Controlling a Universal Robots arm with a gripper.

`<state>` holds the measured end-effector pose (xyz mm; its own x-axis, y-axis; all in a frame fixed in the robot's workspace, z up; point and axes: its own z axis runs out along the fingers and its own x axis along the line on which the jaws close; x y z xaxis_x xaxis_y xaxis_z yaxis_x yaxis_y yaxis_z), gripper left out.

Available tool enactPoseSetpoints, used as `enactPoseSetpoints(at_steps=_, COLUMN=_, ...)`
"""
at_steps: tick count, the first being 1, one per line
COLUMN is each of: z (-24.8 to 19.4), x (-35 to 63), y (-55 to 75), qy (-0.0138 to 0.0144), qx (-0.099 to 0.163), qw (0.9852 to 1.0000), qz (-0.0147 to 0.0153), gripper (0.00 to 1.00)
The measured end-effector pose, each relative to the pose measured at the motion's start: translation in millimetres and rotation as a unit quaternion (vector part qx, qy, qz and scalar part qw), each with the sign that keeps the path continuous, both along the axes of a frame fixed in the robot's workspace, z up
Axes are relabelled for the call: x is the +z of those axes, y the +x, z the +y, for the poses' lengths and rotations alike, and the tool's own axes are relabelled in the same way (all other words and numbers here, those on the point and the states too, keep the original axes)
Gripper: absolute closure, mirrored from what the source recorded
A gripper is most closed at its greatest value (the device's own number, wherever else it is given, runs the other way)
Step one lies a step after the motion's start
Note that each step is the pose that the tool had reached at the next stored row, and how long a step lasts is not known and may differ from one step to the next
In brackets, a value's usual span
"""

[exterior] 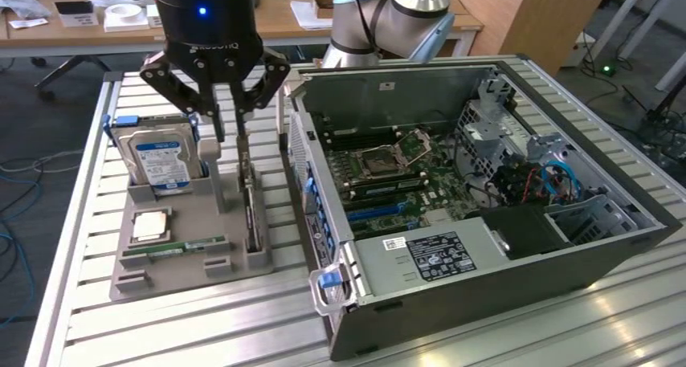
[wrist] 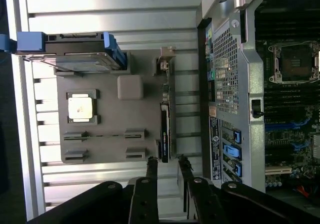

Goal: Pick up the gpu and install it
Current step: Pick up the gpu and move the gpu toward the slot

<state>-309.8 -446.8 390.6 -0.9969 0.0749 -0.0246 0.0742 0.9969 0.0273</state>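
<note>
Hovering low over the grey holder (exterior: 177, 269), the gripper (exterior: 228, 132) has its fingers a little apart, with nothing clamped between them. The gpu (exterior: 251, 214) stands on edge in the holder's slot, on the side nearest the open computer case (exterior: 375, 86). From the wrist view the fingers sit one on each side of the card's line, at one end of it. I can't quite tell whether either is touching it. My worry is the narrow gap: if the gripper is slightly off-centre, a fingertip lands on the card's top edge instead of sliding past. Gripping so near one end could also let the card tilt and bind in the slot. The hard drive (exterior: 161, 154) stands close beside the gripper too.
</note>
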Motion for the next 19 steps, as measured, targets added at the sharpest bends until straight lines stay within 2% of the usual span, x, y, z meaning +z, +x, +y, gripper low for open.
enactPoseSetpoints(at_steps=2, z=0.0, x=0.0, y=0.0, qy=0.0000, qx=0.000, qw=1.0000, qz=0.0000, gripper=0.65)
enactPoseSetpoints(at_steps=3, z=0.0, x=0.0, y=0.0, qy=0.0000, qx=0.000, qw=1.0000, qz=0.0000, gripper=0.65)
enactPoseSetpoints(at_steps=5, z=0.0, x=0.0, y=0.0, qy=0.0000, qx=0.000, qw=1.0000, qz=0.0000, gripper=0.53)
enactPoseSetpoints(at_steps=6, z=0.0, x=0.0, y=0.0, qy=0.0000, qx=0.000, qw=1.0000, qz=0.0000, gripper=0.53)
enactPoseSetpoints(at_steps=7, z=0.0, x=0.0, y=0.0, qy=0.0000, qx=0.000, qw=1.0000, qz=0.0000, gripper=0.47)
enactPoseSetpoints(at_steps=10, z=0.0, x=-1.7, y=0.0, qy=0.0001, qx=0.000, qw=1.0000, qz=0.0000, gripper=0.47)
enactPoseSetpoints(at_steps=19, z=0.1, x=-17.9, y=0.0, qy=0.0000, qx=0.000, qw=1.0000, qz=0.0000, gripper=0.47)
